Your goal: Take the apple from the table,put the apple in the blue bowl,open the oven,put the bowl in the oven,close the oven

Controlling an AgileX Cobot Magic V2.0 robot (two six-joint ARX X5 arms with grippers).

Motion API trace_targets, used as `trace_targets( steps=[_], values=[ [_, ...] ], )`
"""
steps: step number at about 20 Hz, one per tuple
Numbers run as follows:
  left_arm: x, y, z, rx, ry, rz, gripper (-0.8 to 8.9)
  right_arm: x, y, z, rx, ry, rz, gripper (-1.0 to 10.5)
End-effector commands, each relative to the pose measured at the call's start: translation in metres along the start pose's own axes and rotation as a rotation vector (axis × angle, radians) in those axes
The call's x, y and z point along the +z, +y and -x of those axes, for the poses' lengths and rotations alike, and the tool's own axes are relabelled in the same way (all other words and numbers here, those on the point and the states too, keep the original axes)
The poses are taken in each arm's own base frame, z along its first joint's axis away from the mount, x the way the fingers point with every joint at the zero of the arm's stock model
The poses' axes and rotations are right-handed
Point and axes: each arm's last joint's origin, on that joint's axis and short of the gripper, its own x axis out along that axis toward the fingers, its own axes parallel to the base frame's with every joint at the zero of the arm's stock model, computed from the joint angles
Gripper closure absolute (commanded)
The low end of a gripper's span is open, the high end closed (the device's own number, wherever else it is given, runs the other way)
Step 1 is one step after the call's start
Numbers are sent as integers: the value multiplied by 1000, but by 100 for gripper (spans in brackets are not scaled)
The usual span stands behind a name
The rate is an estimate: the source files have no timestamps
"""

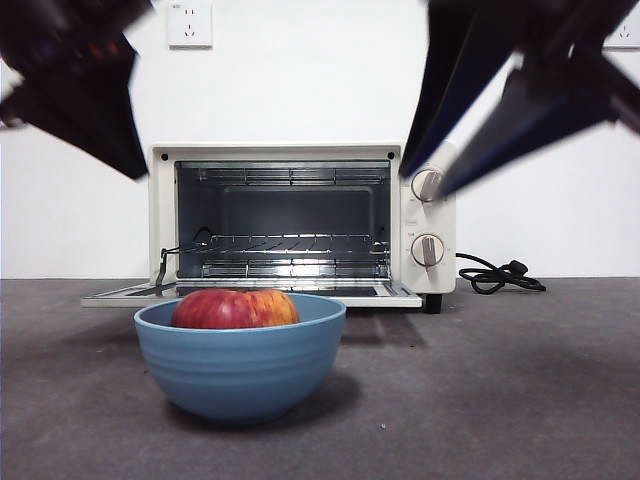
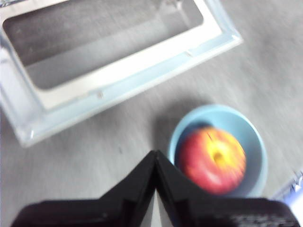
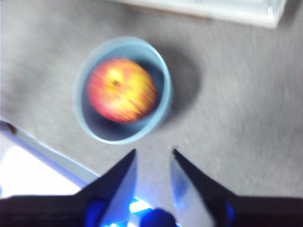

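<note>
Oven (image 1: 300,225) first, because it is the largest thing we see: a boxy cream-white toaster oven with smooth walls, standing on the table (image 1: 500,400) against a plain white wall. Its long side runs across the front view and its mouth faces the camera. The door (image 1: 250,294) is folded down flat on the table, and inside we see a metal wire rack. Two round pale knobs (image 1: 428,218) sit one above the other on the panel beside the opening, and a black cord (image 1: 500,276) lies coiled on the table next to it. A white socket (image 1: 190,23) is on the wall above.

We see the table as a flat, dark grey, slightly mottled matte surface.

Next is the blue bowl (image 1: 240,360), deep and round, matte, with faint horizontal ridges. It stands upright on the table just before the lowered door, apart from it.

Inside the bowl lies the apple (image 1: 235,309), round, red with yellow-orange streaks; in the right wrist view its stem hollow points upward.

Both arms hang above the bowl without touching it. The left gripper (image 2: 155,153) has its jaws pressed together on nothing. The right gripper (image 3: 154,152) has its jaws parted, with a gap between the tips, and carries nothing.
</note>
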Motion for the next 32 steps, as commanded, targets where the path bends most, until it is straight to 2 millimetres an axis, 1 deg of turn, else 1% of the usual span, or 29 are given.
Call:
trace_targets(
  steps=[1,3,5,8,10,12,13,15,18,21,26,27,29,32],
  values=[
    [-11,-5,15,-1,22,-38,819,9,5,-11,-14,40,-27,749],
    [-21,-9,29,-1,39,-47,819,20,11,-18,-47,82,-32,745],
    [-30,-13,42,-2,53,-45,819,32,17,-22,-95,118,-31,717],
    [-41,-18,60,-1,34,-54,819,49,26,-33,-141,153,-2,716],
    [-47,-21,70,-1,17,-59,819,56,29,-44,-162,191,16,696],
    [-54,-24,79,0,12,-61,819,59,29,-58,-180,228,16,586],
    [-56,-25,82,0,7,-62,819,60,29,-63,-184,239,17,562],
    [-61,-27,89,0,-12,-68,819,62,29,-77,-202,264,27,569],
    [-65,-28,94,0,-16,-68,819,64,25,-92,-222,261,33,572],
    [-68,-29,97,0,-15,-68,819,65,19,-100,-254,258,28,572],
    [-69,-29,97,0,-12,-67,818,70,9,-100,-264,258,19,577],
    [-69,-29,97,0,-13,-67,818,71,8,-100,-256,262,20,610],
    [-69,-29,97,0,-14,-68,818,71,8,-102,-240,269,35,714],
    [-69,-29,97,0,-15,-68,818,72,9,-103,-210,260,34,727]
  ],
)
